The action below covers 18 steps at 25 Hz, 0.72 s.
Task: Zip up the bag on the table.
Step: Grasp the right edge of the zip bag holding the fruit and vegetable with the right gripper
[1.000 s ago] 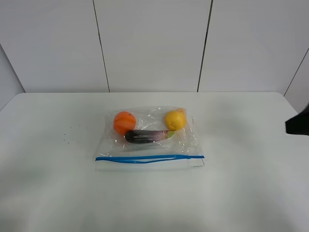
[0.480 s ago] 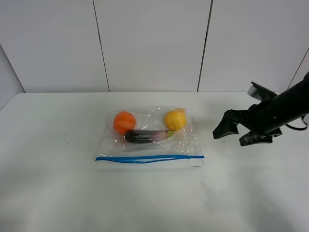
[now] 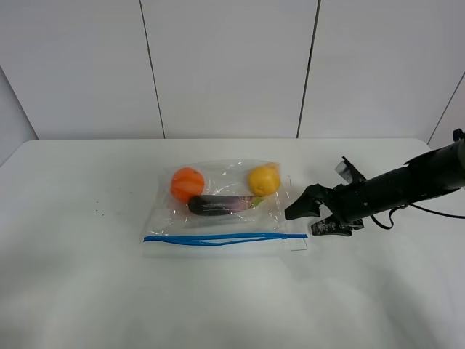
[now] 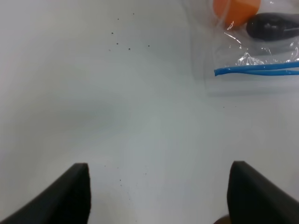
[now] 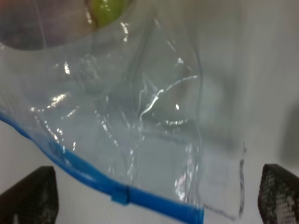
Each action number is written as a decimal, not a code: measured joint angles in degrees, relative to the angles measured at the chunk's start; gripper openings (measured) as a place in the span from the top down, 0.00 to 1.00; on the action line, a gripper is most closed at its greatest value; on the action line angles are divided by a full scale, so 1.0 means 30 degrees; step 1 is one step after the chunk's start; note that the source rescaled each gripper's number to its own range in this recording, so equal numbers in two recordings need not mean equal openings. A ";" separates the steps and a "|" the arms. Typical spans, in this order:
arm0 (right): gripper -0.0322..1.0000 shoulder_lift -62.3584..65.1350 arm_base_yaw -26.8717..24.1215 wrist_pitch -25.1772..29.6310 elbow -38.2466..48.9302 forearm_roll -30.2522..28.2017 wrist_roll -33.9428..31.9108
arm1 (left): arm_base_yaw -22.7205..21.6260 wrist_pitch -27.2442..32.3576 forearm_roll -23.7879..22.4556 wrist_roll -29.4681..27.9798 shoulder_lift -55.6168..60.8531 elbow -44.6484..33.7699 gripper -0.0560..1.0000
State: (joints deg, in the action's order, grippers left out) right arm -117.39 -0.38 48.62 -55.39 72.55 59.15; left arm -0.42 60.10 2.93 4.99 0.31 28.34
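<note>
R fingers (image 3: 299, 206) wide open by bag (image 3: 225, 222) zip-strip corner; L fingers (image 4: 70, 196) wide over table (image 4: 140, 116).

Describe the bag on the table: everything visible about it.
The bag is clear, crinkly plastic, rectangular, lying flat on the white table. A thin blue zip strip runs along its near edge; its two lines bow apart mid-length, so it looks unsealed. Inside, at the far end, lie an orange fruit, a yellow fruit and a dark purple vegetable beside them. The open right gripper hovers by the strip's end on its side; contact cannot be told.
</note>
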 joint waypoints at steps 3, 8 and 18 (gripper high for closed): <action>0.03 -0.0962 0.0000 0.1169 -0.1065 0.0501 0.0576 | 0.0000 0.0000 0.0000 0.0000 0.0000 0.0000 0.15; 0.05 -0.1516 0.0000 0.1946 -0.1927 0.0563 0.0322 | 0.0000 0.0000 0.0000 0.0000 0.0000 0.0000 0.15; 0.31 -0.2772 0.0000 0.3221 -0.1998 0.0500 0.0414 | 0.0000 0.0000 0.0000 0.0000 0.0000 0.0000 0.15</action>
State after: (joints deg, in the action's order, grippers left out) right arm -125.71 -0.38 58.28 -61.38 74.05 60.39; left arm -0.42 60.10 2.93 4.99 0.31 28.34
